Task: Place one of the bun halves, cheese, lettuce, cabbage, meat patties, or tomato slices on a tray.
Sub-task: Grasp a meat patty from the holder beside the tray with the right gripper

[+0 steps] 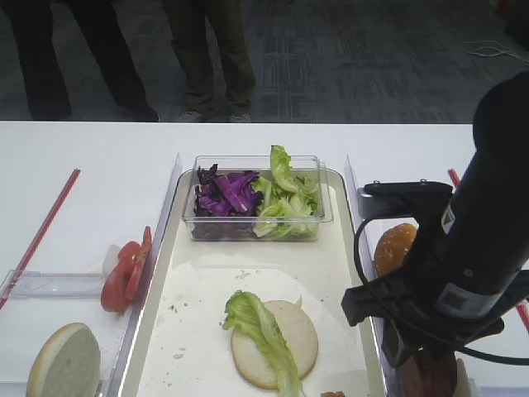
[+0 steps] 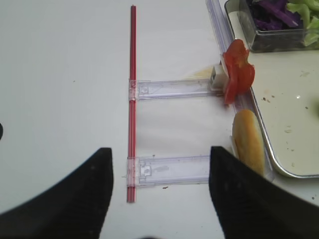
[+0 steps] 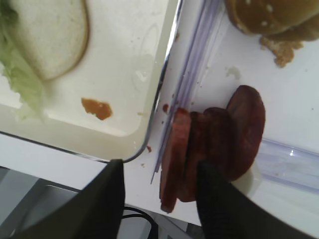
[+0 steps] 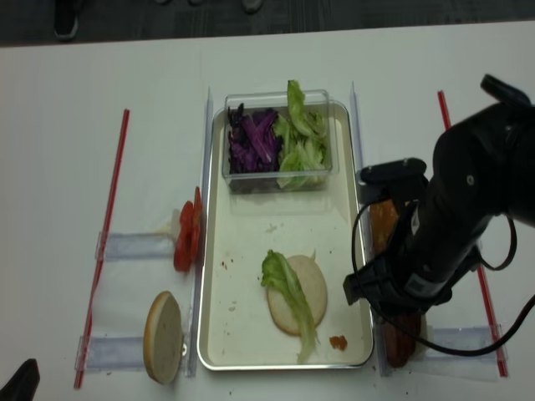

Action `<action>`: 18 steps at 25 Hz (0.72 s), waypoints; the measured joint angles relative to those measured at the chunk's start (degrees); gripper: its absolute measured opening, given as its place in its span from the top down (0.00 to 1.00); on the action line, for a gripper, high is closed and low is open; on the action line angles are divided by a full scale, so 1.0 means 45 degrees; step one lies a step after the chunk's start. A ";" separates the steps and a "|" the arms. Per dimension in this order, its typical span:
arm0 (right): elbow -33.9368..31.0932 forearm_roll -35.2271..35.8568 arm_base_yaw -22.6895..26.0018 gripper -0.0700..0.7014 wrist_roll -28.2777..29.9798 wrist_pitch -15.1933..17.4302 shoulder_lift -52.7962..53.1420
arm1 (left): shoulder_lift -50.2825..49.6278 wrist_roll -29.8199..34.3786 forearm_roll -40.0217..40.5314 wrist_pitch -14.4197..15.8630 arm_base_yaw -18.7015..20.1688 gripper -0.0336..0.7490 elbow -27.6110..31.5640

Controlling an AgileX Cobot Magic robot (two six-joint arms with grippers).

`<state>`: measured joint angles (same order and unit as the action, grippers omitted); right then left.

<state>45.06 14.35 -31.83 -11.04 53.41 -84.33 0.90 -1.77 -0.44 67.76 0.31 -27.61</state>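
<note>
The cream tray (image 1: pixel 165 273) holds a pale bun half (image 1: pixel 293 335) with a lettuce leaf (image 1: pixel 260 327) draped over it. A row of meat patties (image 3: pixel 224 139) stands on edge in the clear holder right of the tray, below a seeded bun half (image 3: pixel 269 15). My right gripper (image 3: pixel 160 167) hangs over the near end of that row, open, with the nearest patties between its fingers and its right finger (image 3: pixel 214 199) in front of them. The left gripper (image 2: pixel 159 154) is open over bare table left of the tray. Tomato slices (image 2: pixel 238 74) and another bun half (image 2: pixel 247 142) stand along the tray's left edge.
A clear tub at the tray's far end holds purple cabbage (image 1: pixel 225 192) and green lettuce (image 1: pixel 285 198). An orange smear (image 3: pixel 97 108) lies near the tray's front right corner. Red strips (image 2: pixel 132 99) and clear holders (image 2: pixel 169 89) flank the tray. People stand beyond the table.
</note>
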 joint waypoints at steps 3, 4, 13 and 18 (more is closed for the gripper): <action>0.0000 -0.0033 0.0000 0.46 -0.0040 -0.0116 -0.0203 | 0.0000 0.0000 0.0000 0.0000 0.0000 0.45 0.0000; 0.0000 -0.0033 0.0000 0.49 -0.0062 -0.0115 -0.0303 | 0.0000 0.0000 0.0000 0.0000 0.0000 0.45 0.0000; 0.0000 -0.0033 0.0000 0.57 -0.0113 -0.0121 -0.0900 | 0.0000 0.0000 0.0000 0.0000 0.0000 0.45 0.0000; 0.0009 -0.0033 0.0000 0.69 -0.0113 -0.0093 -0.0921 | 0.0000 0.0000 0.0000 0.0000 0.0000 0.45 0.0000</action>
<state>45.10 14.21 -31.83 -11.55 52.99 -88.48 0.90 -1.77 -0.44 67.76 0.31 -27.61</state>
